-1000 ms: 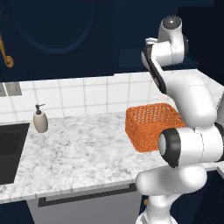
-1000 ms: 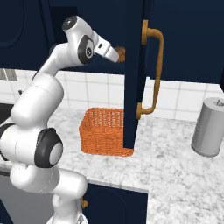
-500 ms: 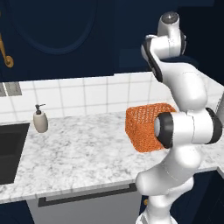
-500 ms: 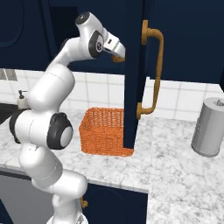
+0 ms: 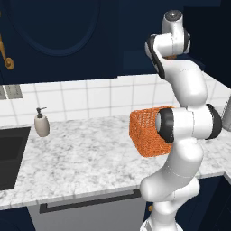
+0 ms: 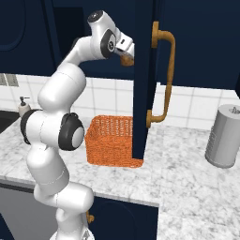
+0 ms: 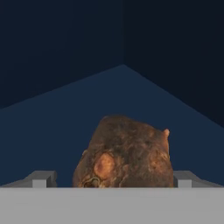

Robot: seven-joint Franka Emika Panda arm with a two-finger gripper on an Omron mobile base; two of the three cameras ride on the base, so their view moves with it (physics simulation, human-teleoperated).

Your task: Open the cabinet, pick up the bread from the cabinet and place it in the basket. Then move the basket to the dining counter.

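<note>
The navy cabinet [image 6: 143, 93] stands with its door swung open, edge-on, brass handle [image 6: 165, 79] facing right. Inside, on the shelf floor [image 7: 122, 94], lies the bread [image 7: 124, 153], a dark brown crusty lump, also visible as the bread [image 6: 125, 60]. My gripper [image 7: 113, 178] is reached into the cabinet and is open, one finger on each side of the loaf with a small gap on the left. The gripper [image 6: 127, 52] sits just left of the door edge. The orange wicker basket [image 6: 112, 140] [image 5: 146, 131] rests on the marble worktop below. The dining counter is out of view.
A soap dispenser [image 5: 41, 125] stands by the black sink [image 5: 11, 155] at the left. A grey canister [image 6: 225, 136] stands on the worktop [image 5: 81, 155] to the right of the door. A grey drawer front [image 5: 90, 212] lies below the worktop edge.
The arm has stretched further up and into the cabinet, bringing the hand close to the door edge and around the bread. Basket and door have not moved.
</note>
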